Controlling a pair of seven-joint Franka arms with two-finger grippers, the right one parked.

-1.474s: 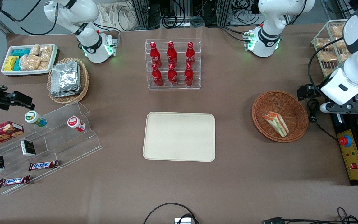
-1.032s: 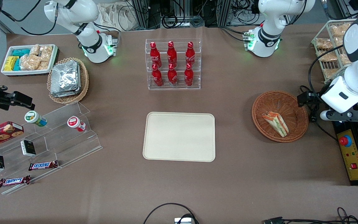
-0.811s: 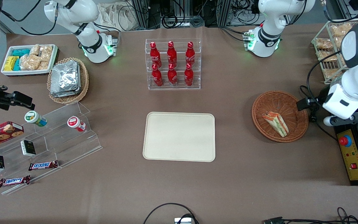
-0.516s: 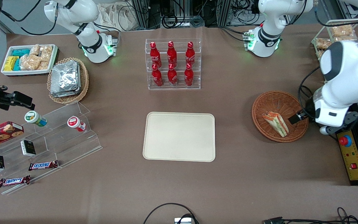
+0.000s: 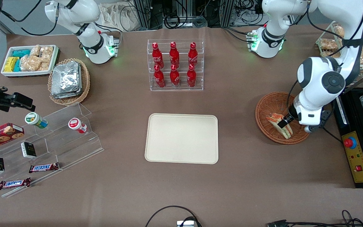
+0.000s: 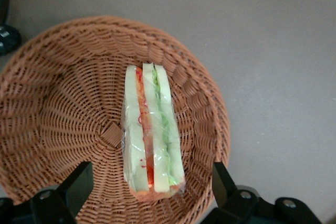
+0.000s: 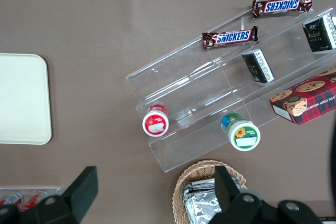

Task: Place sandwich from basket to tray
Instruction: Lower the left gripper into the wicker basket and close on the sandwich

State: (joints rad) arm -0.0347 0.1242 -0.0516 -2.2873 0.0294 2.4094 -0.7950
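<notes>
Still wrapped sandwich (image 6: 151,132), gripper (image 6: 152,187) above

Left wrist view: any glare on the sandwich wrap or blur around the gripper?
Left wrist view: sandwich sharp in the basket, wrap only faintly shiny; open gripper fingers dark, slightly soft. Front view: even lighting, arm partly covers the basket.

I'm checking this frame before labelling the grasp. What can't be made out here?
- Front view: the arm's wrist covers the gripper, so its height over the sandwich is unclear.
- Front view: the arm hides part of the basket rim.
- Wrist view: the open fingers are cut by the edge, tips unseen.
- Any contact with the sandwich cannot be told.
</notes>
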